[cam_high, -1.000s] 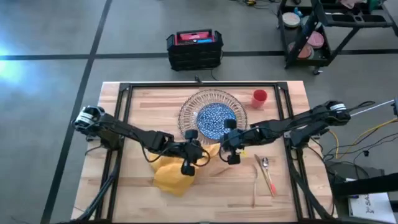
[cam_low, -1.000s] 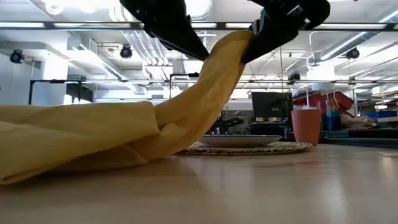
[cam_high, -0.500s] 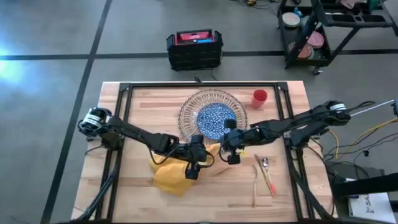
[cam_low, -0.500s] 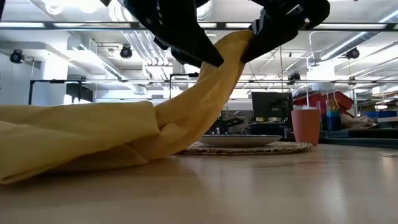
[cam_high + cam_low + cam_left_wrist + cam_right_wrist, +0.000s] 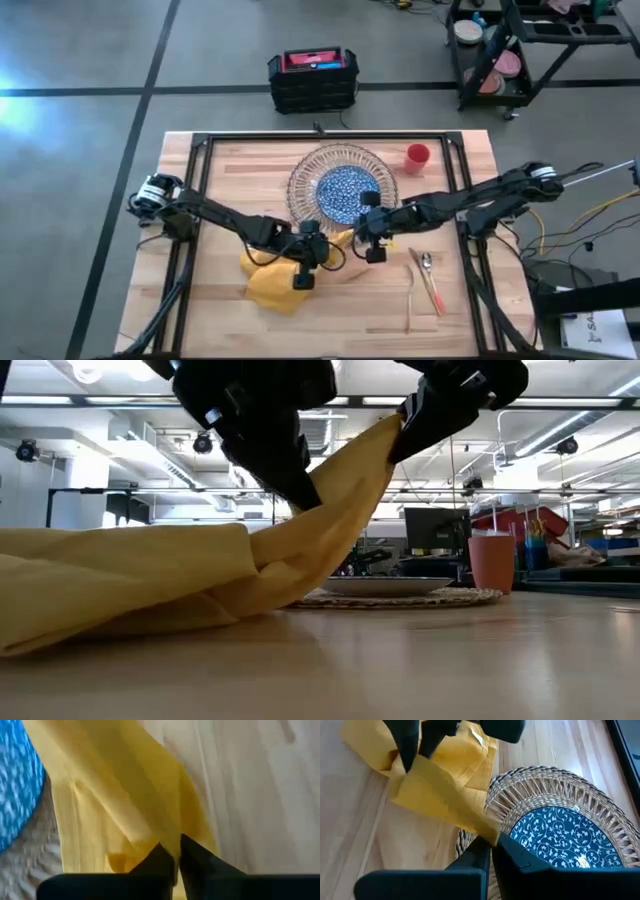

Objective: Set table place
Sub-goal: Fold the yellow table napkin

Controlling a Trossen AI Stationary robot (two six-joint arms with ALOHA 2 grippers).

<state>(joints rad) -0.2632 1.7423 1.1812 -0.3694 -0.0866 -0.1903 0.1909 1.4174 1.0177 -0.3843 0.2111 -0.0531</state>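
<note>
The yellow napkin [image 5: 272, 282] lies bunched on the table [image 5: 230, 160], near the front of the large rayed plate [image 5: 300, 175] that carries the blue-patterned plate [image 5: 345, 192]. One strip of the napkin [image 5: 340, 490] rises slanting off the table. My right gripper [image 5: 491, 847] is shut on its top end. My left gripper [image 5: 177, 857] is shut on the same strip, lower down. The red cup [image 5: 417, 155] stands at the far right. The orange-handled cutlery [image 5: 430, 280] lies on the wood to the near right. My left gripper pinches an edge of the napkin's raised strip [image 5: 172, 837] between its two fingers, coming from above and slanting down [image 5: 300, 495]. One layer or several, I cannot tell. My right gripper pinches the napkin's upper corner [image 5: 485, 831] between its fingers, from above. That corner is lifted clear, the cloth runs slanting down from it, and the napkin's bulk [image 5: 120, 585] rests on the table.
A black metal frame [image 5: 205, 170] runs around the work area. Beyond the table stand a black crate [image 5: 313, 78] on the floor and a black cart [image 5: 530, 50] with dishes. Bare wood lies near the front edge [image 5: 350, 320].
My left gripper has come down along the raised strip of the napkin, toward the table's left, and now sits on the cloth below my right gripper. The napkin's strip stays lifted.
</note>
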